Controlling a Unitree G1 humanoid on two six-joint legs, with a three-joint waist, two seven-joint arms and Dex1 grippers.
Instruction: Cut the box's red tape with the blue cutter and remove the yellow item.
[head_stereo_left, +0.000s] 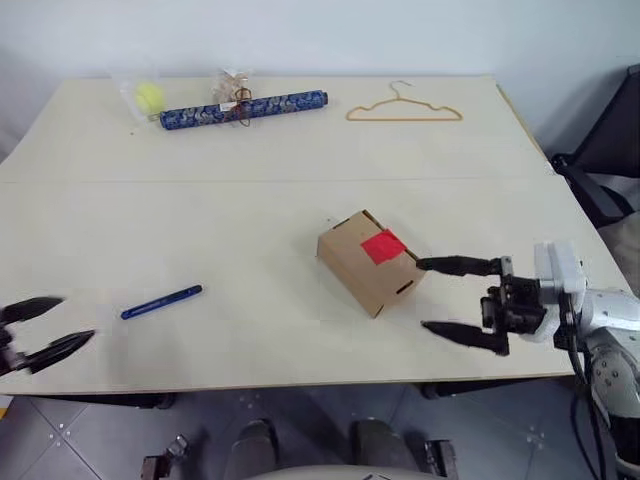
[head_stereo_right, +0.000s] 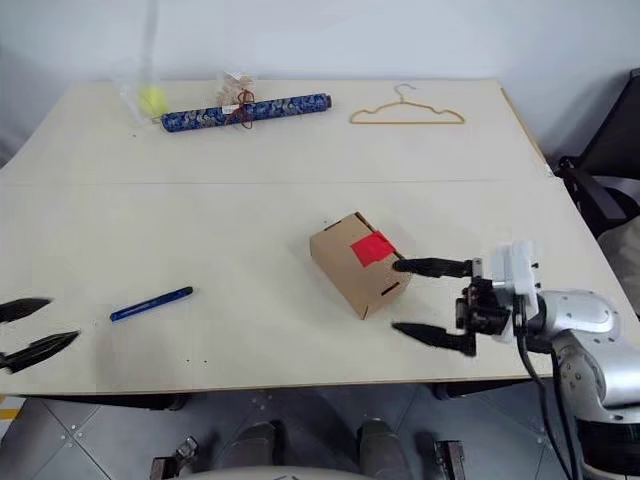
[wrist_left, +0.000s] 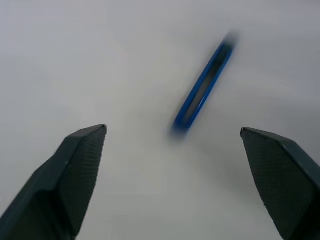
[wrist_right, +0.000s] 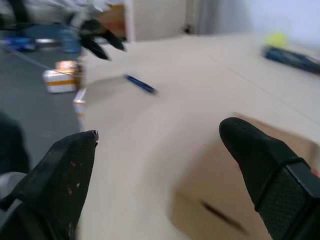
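Note:
The brown cardboard box (head_stereo_left: 365, 262) sits closed right of the table's middle, with the red tape (head_stereo_left: 383, 246) across its top. The yellow item is at the far left. The blue cutter (head_stereo_left: 161, 301) lies flat on the table near the front left. My left gripper (head_stereo_left: 78, 318) hovers open at the table's left front edge, a short way left of the cutter (wrist_left: 202, 90), holding nothing. My right gripper (head_stereo_left: 421, 295) is open just right of the box, pointing left at it, its upper finger close to the box's right side. The right wrist view shows the box (wrist_right: 225, 200) and the cutter (wrist_right: 141, 84) beyond.
Along the far edge lie a yellow-green ball in clear wrap (head_stereo_left: 149, 96), a long dark blue patterned roll (head_stereo_left: 243, 108) and a thin tan wire hanger (head_stereo_left: 404, 111). A black chair (head_stereo_left: 610, 160) stands off the table's right side.

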